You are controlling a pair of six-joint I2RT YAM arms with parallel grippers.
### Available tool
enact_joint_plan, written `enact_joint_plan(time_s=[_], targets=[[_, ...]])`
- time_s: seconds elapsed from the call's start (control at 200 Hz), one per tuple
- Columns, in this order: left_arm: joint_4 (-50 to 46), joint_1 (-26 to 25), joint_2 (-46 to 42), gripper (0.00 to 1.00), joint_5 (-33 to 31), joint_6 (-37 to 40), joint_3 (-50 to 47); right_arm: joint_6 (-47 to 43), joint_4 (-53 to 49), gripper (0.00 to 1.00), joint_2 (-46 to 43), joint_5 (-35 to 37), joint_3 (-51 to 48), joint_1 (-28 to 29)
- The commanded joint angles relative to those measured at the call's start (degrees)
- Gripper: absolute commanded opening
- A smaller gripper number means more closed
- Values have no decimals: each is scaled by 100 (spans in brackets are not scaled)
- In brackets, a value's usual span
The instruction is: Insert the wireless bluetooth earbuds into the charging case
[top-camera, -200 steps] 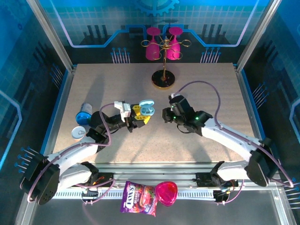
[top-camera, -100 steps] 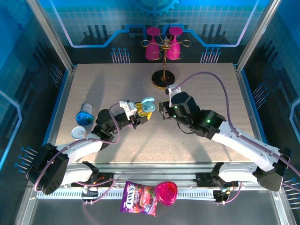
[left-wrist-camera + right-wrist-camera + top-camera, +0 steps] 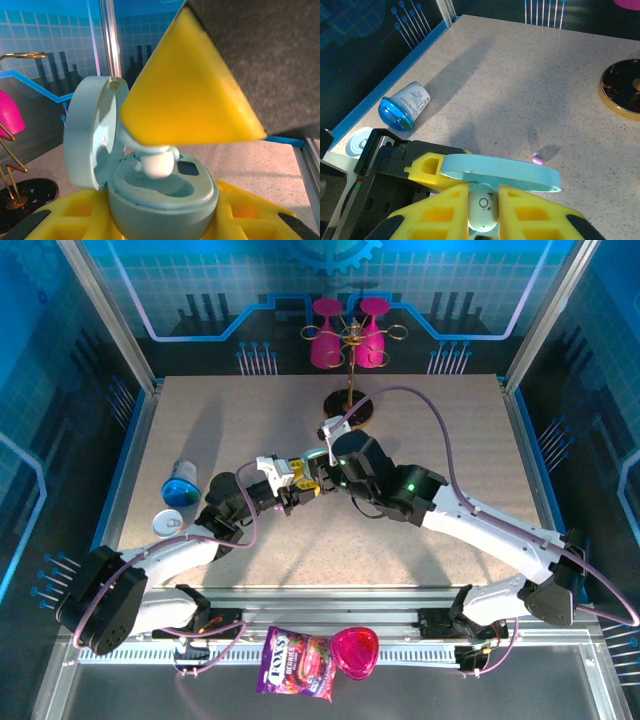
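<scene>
The pale teal charging case sits between my left gripper's yellow fingers, which are shut on it. Its lid stands open to the back. My right gripper is shut on a whitish-blue earbud directly above the case. In the left wrist view, the earbud's tip hangs just over the case's cavity under the right gripper's finger. From above, both grippers meet at the case at mid-table. A lilac earbud lies loose on the table beyond the lid.
A blue-capped container lies on its side at the left, with a white round cap near it. A gold stand's dark base is behind the grippers, pink glasses beyond. A candy bag and pink heart lie below the table's front edge.
My right arm has swung left and brought its earbud over the open case. The left gripper lowered slightly with the case, then held still.
</scene>
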Motion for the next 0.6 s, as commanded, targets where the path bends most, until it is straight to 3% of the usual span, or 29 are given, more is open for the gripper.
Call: enact_joint_plan(time_s=[0.0, 0.595], targets=[[273, -18, -6, 29, -74, -109, -61, -4, 165, 18, 76, -146, 182, 77], [368, -6, 39, 29, -240, -178, -50, 178, 93, 20, 184, -419, 110, 156]])
